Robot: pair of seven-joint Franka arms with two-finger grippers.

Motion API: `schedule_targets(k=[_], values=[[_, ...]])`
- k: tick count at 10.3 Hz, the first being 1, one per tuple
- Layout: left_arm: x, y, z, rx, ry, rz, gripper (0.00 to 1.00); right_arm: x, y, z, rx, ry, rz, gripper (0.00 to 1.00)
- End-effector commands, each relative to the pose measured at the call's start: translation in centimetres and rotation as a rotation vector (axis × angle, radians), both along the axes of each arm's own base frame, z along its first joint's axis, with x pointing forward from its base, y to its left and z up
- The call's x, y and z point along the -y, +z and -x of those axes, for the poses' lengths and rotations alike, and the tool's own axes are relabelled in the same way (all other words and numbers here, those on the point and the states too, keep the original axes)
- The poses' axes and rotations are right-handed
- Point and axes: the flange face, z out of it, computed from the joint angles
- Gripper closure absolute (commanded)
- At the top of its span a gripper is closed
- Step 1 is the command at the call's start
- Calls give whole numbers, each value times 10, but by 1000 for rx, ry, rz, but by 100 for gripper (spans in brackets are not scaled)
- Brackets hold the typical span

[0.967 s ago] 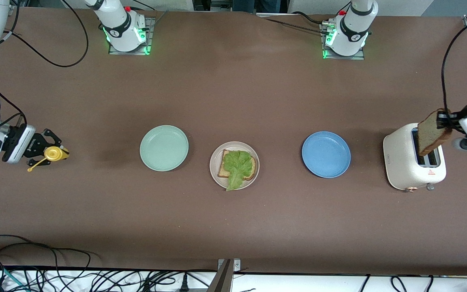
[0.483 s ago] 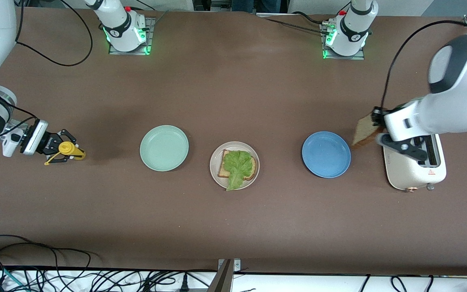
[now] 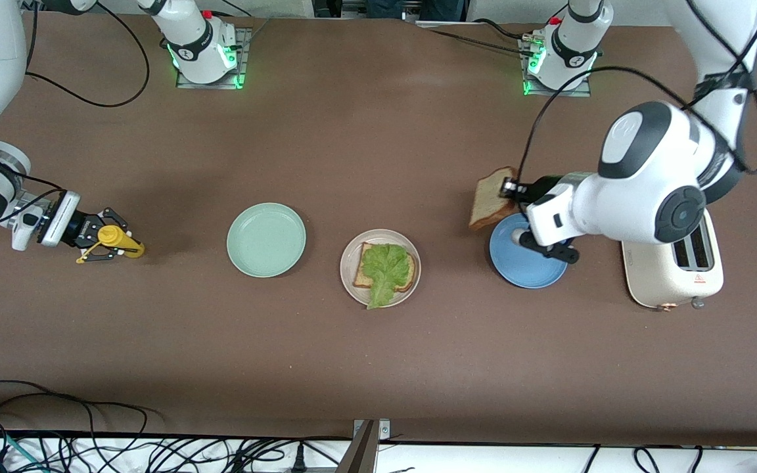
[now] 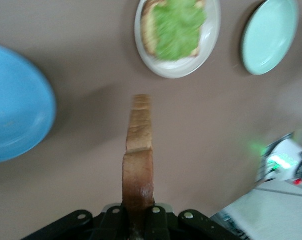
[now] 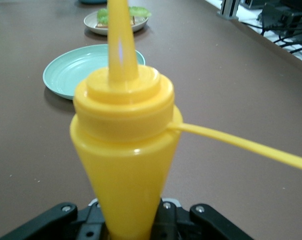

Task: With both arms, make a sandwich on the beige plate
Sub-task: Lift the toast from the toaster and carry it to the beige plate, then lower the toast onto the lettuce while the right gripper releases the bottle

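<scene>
Left end effector (image 3: 508, 190): clamped shut on a bread slice (image 3: 491, 207), held in the air over the rim of the blue plate (image 3: 523, 272). The left wrist view shows the slice (image 4: 138, 160) edge-on, crust pinched between the fingers, a detail the front view does not give.

Right end effector (image 3: 104, 242): closed around a yellow squeeze bottle (image 3: 117, 241), low over the surface (image 3: 378, 368) toward the right arm's end. The right wrist view shows the bottle (image 5: 125, 150) with its nozzle pointing away and a thin yellow strap off the cap; from the front this reads only as a small yellow shape.

Beige plate (image 3: 410, 289): mid-surface, between the mint-green plate (image 3: 265, 240) and the blue plate. On it lies one bread slice (image 3: 360, 279) topped by a lettuce leaf (image 3: 385, 266) whose tip overhangs the rim nearest the front camera.

Toaster (image 3: 664, 282): cream, toward the left arm's end, partly covered in the front view by the left arm.
</scene>
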Motion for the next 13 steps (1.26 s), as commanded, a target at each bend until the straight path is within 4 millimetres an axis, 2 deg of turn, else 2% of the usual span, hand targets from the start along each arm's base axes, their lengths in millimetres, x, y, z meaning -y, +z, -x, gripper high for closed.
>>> schedule_targets(k=[1,2,4,5,6,7,8,9,10,11,12,13], values=[[50,-45,-17,-60,78,168,100,3,-23,3,39,-1,-68,100],[76,-66,-17,-67,101,227,100,3,-27,4,40,1,-68,100],[107,-82,-18,-19,123,318,100,3,-27,3,43,3,-66,100],[112,-88,-19,6,115,362,100,3,-29,2,45,-6,-71,89],[111,-104,-24,29,115,408,100,3,-30,2,43,-8,-73,43],[111,-122,-28,65,118,459,100,2,-32,2,41,-10,-75,13],[111,-148,-33,114,124,492,100,3,-31,2,37,-15,-76,5],[109,-163,-39,173,144,523,100,4,-27,-2,45,-14,-73,4],[107,-179,-39,195,127,554,100,15,-22,-5,56,-21,-66,4],[106,-190,-38,229,88,574,94,21,-20,-2,53,-18,-87,3],[105,-197,-38,240,81,586,74,33,-22,4,50,-27,-91,0],[103,-201,-38,251,75,596,1,44,-22,10,42,-26,-88,0]])
